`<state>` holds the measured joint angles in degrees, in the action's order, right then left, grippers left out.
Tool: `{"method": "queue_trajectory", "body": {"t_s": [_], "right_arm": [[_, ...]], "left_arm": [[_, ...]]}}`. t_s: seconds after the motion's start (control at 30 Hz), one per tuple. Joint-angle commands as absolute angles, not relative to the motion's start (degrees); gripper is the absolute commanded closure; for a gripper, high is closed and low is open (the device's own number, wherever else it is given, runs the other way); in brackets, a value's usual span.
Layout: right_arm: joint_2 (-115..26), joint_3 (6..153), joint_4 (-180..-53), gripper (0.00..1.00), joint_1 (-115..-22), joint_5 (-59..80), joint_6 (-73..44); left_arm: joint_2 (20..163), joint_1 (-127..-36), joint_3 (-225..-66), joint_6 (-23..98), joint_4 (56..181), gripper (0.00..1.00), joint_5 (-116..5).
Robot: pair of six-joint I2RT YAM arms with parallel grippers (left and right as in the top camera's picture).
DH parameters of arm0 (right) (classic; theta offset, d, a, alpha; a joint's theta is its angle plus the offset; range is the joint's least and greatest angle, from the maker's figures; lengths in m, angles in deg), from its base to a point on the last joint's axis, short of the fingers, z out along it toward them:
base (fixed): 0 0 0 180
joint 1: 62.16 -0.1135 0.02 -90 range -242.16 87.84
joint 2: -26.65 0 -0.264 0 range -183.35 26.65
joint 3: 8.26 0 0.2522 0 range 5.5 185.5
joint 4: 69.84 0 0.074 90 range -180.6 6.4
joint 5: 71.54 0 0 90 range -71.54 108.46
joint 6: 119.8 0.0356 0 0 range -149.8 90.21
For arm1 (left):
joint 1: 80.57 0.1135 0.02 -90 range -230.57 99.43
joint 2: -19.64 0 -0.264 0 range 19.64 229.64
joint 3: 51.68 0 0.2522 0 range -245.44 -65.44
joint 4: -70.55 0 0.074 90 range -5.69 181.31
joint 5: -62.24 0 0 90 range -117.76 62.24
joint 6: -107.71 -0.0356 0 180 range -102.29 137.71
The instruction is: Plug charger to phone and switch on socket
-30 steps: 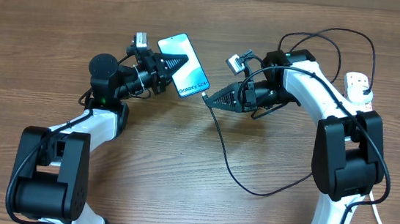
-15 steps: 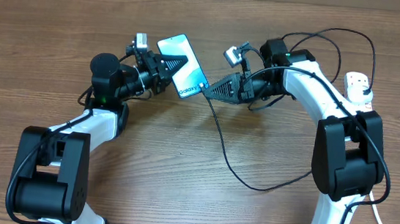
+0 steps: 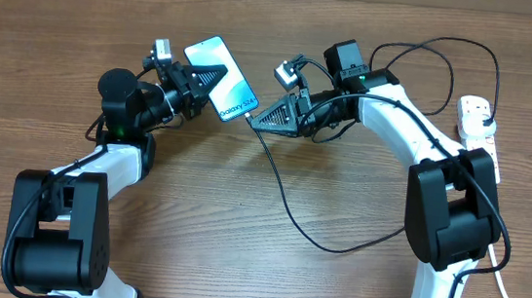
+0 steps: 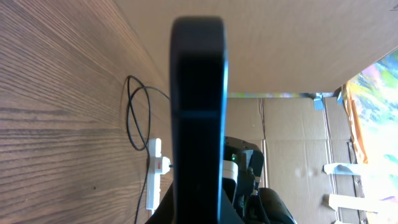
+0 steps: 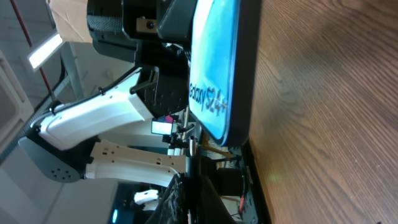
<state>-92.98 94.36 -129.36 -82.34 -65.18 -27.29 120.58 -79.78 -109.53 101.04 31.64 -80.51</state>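
The left gripper (image 3: 198, 77) is clamped on the phone (image 3: 234, 94), and the right gripper (image 3: 256, 121) pinches the tip of the charger (image 3: 286, 195) right at the phone's bottom edge. I cannot tell whether the tip is seated yet. The socket (image 3: 477, 123) lies well to the right of the phone with neither gripper near it, so switching it on looks still to be done.

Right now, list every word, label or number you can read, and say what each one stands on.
"Galaxy S24+": on the lit screen of the phone, near one end, clear in the right wrist view.
The same print in the overhead view: too small to read with certainty.
The socket: red marks only, no legible text.
Nothing else can be read.
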Motion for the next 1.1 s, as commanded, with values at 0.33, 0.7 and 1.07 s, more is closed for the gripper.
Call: {"method": "queue_trajectory", "body": {"t_s": [0.33, 0.7, 1.07], "right_arm": [[-90.91, 95.04, -128.99, 0.96, -83.81, -65.50, -24.08], [-90.91, 95.04, -128.71, 0.96, -83.79, -63.80, -23.53], [-90.91, 95.04, -128.38, 0.96, -83.55, -61.77, -22.29]], "left_arm": [[119.71, -79.84, -111.00, 100.25, 30.42, 0.96, -82.89], [119.71, -79.84, -111.00, 101.36, 30.24, 0.96, -83.59], [119.71, -79.84, -111.00, 101.49, 30.22, 0.96, -84.16]]}}
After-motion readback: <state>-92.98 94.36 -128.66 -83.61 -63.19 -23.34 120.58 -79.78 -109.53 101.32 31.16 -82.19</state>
